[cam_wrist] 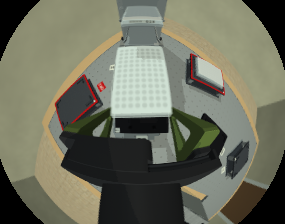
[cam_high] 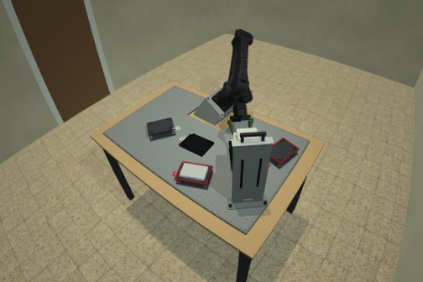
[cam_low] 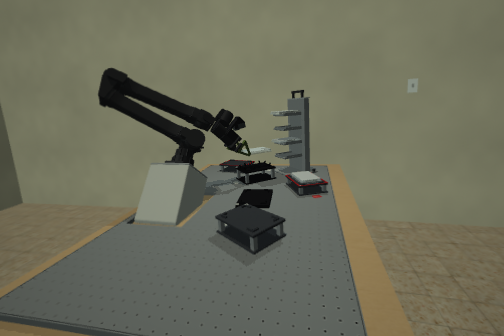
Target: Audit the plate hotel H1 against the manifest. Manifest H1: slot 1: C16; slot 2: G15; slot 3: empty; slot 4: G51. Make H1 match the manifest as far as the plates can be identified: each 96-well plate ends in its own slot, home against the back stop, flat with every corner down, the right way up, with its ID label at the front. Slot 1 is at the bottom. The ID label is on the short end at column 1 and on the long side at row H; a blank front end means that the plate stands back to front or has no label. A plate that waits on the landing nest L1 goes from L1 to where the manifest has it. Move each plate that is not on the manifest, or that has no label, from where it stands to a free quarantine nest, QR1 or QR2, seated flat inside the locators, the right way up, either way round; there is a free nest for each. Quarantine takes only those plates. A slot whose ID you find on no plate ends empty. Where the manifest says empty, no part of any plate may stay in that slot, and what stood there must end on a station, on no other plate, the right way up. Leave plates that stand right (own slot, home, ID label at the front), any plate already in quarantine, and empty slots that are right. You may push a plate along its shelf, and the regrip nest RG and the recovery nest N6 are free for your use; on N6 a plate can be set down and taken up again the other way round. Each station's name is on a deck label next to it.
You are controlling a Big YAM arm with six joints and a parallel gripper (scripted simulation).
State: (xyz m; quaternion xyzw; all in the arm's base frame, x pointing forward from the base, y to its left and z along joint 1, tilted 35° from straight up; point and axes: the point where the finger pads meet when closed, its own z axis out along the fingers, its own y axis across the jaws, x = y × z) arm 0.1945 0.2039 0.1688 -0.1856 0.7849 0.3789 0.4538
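My gripper point(cam_low: 243, 147) is shut on the near short end of a white 96-well plate point(cam_low: 260, 149) and holds it level in the air in front of the plate hotel H1 point(cam_low: 296, 133). In the wrist view the green fingers flank the plate point(cam_wrist: 141, 83), which points at the grey hotel point(cam_wrist: 142, 3). From above the plate point(cam_high: 247, 134) shows just behind the hotel's top point(cam_high: 249, 170). The hotel's four shelves show pale shapes in the side view; I cannot read any labels.
A red-framed nest holds a white plate point(cam_high: 194, 172), also seen in the side view point(cam_low: 306, 178). A second red-framed nest point(cam_high: 284, 149) stands empty. A raised black nest point(cam_low: 256, 170) sits below the held plate. A flat black pad point(cam_high: 196, 144) and another black nest point(cam_high: 160, 127) lie further left.
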